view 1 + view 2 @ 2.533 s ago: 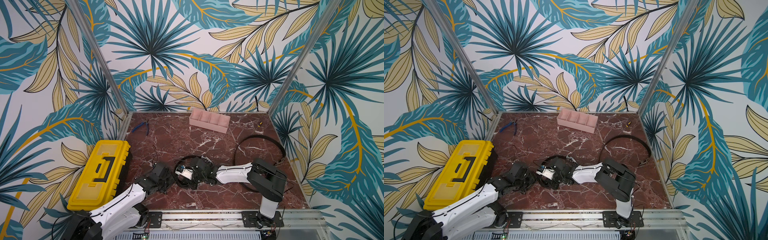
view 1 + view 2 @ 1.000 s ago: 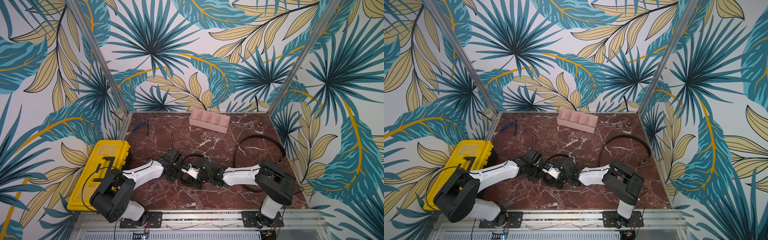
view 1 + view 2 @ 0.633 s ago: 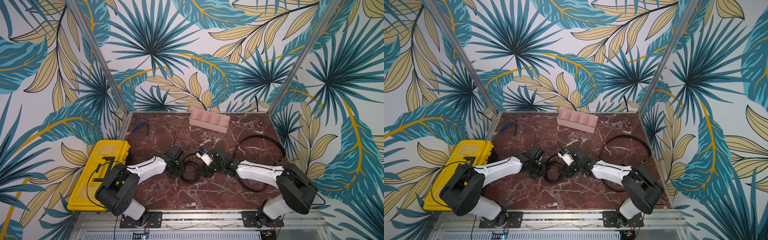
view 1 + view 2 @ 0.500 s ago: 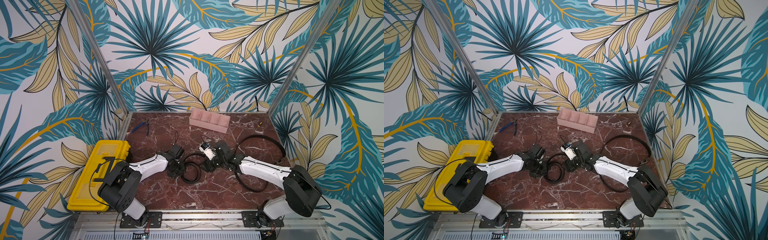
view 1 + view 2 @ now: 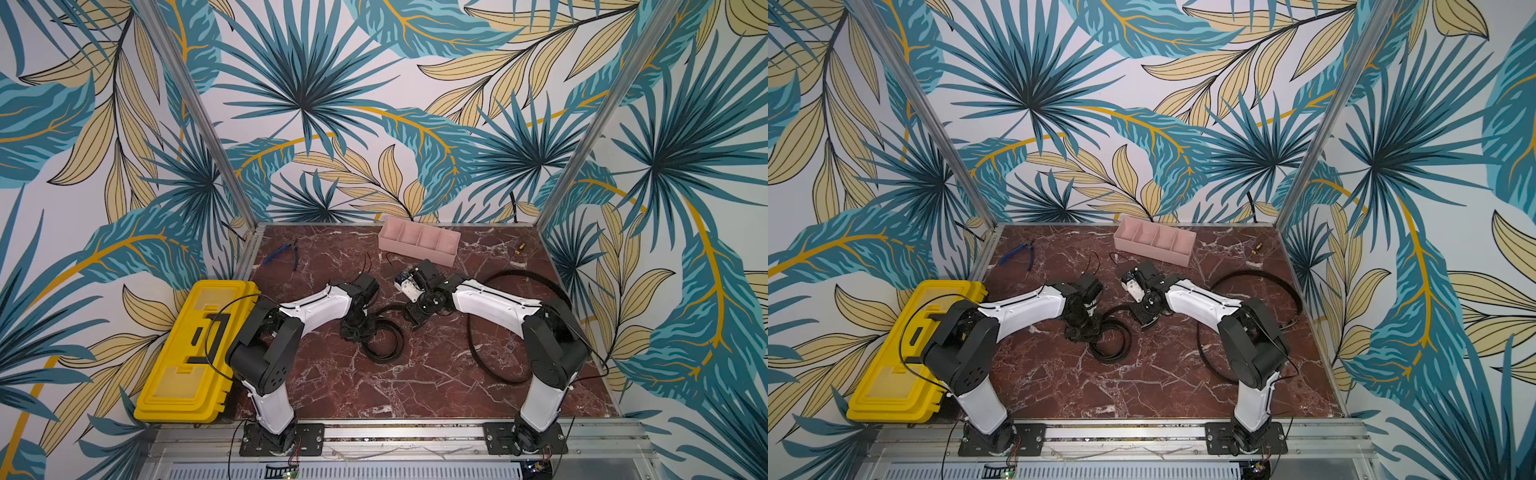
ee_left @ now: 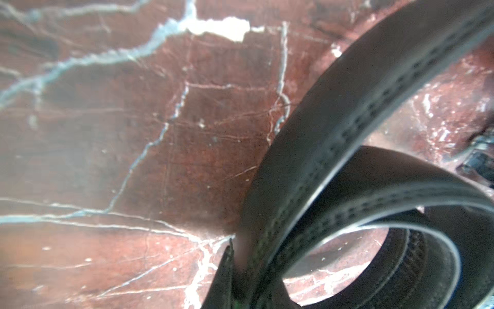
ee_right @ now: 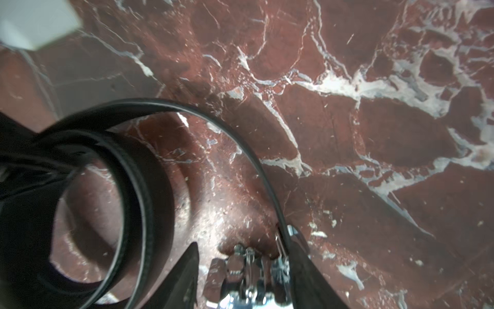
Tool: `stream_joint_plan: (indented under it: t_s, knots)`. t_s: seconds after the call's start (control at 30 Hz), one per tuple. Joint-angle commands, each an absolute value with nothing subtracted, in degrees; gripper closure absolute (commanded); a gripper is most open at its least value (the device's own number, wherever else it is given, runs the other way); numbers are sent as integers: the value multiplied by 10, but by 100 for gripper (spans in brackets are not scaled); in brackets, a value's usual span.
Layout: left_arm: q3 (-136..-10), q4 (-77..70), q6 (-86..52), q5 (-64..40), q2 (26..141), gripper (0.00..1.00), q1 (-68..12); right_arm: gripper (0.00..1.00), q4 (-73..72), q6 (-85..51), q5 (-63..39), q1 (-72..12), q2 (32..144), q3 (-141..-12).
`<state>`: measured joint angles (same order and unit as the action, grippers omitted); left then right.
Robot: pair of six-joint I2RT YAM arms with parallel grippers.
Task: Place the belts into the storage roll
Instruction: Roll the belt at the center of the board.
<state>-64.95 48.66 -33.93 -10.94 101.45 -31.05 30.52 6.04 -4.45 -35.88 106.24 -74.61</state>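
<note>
Beyond coiled belt (image 5: 384, 341): storage roll (image 5: 417, 250), pliers (image 5: 286, 254).

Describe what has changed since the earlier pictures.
The right fingers moved farther back, toward the pale pink compartment tray, and one end of the coiled black belt now trails out to them. The left fingers have closed on that coil. Tray, yellow plastic toolbox and second looped black belt did not move.

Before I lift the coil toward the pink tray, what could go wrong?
1. The coiled belt sits loose in the left end effector; lifting may unwind it, leaving it too wide for a storage roll compartment.
2. The second belt curves under the right arm; a swing could drag it.
</note>
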Motion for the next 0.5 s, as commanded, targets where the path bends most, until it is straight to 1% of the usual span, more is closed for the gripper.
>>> stream_joint_plan:
  t_s: [0.0, 0.1, 0.17, 0.2, 0.27, 0.3, 0.37, 0.43, 0.47]
  knots:
    - [-671, 528, -305, -89, 1022, 92, -308, 48, 334, 85, -41, -360, 1098, -777]
    - [-673, 533, -295, -80, 1028, 92, -308, 50, 321, 79, -48, -360, 1134, -810]
    - [-676, 537, -290, -72, 1032, 92, -309, 56, 323, 69, -49, -360, 1163, -842]
    - [-677, 538, -286, -69, 1033, 92, -309, 60, 328, 65, -51, -360, 1178, -857]
    - [-681, 543, -281, -60, 1037, 92, -309, 77, 340, 58, -55, -360, 1203, -882]
    - [-683, 545, -278, -57, 1039, 92, -310, 82, 340, 55, -56, -360, 1209, -887]
    - [-687, 551, -275, -50, 1045, 91, -309, 96, 335, 43, -43, -360, 1209, -886]
    - [-687, 554, -277, -45, 1045, 89, -309, 100, 337, 35, -30, -359, 1201, -880]
    - [-686, 554, -279, -42, 1043, 88, -309, 100, 336, 30, -25, -357, 1195, -873]
